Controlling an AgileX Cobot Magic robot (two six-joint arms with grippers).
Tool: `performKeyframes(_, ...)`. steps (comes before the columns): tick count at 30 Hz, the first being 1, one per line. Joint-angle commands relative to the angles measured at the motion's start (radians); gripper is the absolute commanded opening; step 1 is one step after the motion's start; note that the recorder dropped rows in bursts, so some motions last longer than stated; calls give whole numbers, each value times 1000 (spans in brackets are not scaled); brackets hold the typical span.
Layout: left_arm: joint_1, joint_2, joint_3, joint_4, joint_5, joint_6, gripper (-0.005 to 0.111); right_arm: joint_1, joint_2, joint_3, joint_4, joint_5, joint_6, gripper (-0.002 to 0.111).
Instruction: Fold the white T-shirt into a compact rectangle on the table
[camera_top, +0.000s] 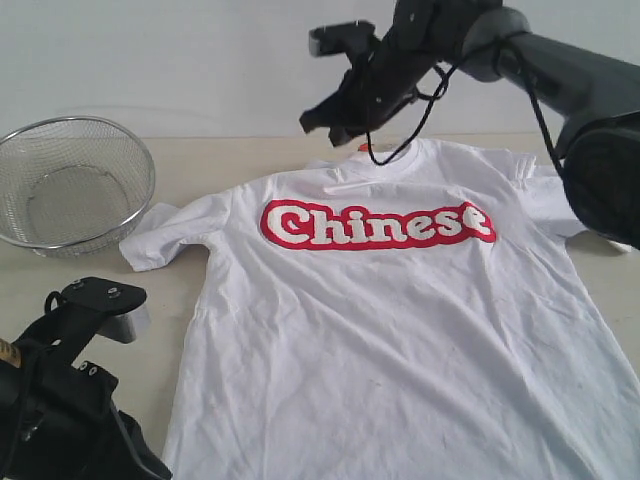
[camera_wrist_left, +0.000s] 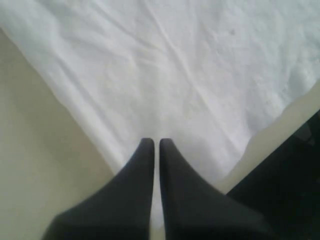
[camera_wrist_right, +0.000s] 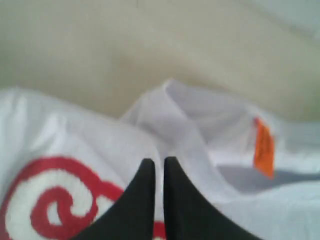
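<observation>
The white T-shirt (camera_top: 400, 330) lies spread flat and face up on the table (camera_top: 60, 265), with its red "Chinese" lettering (camera_top: 375, 225) across the chest. My right gripper (camera_top: 322, 120) hangs above the collar at the back, shut, and I see no cloth between its tips. In the right wrist view its gripper (camera_wrist_right: 159, 161) points at the T-shirt (camera_wrist_right: 75, 130) near the neck, beside the orange tag (camera_wrist_right: 263, 147). My left gripper (camera_top: 105, 300) sits low at the front left. In the left wrist view that gripper (camera_wrist_left: 156, 141) is shut over the T-shirt (camera_wrist_left: 200, 75) near its edge.
A round wire-mesh basket (camera_top: 75, 180) stands at the back left of the table, just beyond the shirt's sleeve (camera_top: 165, 235). Bare tabletop (camera_wrist_left: 30, 150) shows alongside the shirt's edge. The right arm (camera_top: 580, 90) reaches in from the upper right.
</observation>
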Motion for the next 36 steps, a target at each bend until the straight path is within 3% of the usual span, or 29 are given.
performKeyframes(1,-4,-7,-3,-1,-6,-4,4,0,5,-42,5,-116,32,0)
performKeyframes(6,-4,-7,-3,-1,-6,2,4,0,82,-86,106,-210,17,5)
performKeyframes(13,-4,-7,-3,-1,-1,2,4,3,157,-86,133,-281,-34,45)
performKeyframes(36,-4,-7,-3,-1,-7,2,4,37,243,-83,68,-301,-80,41)
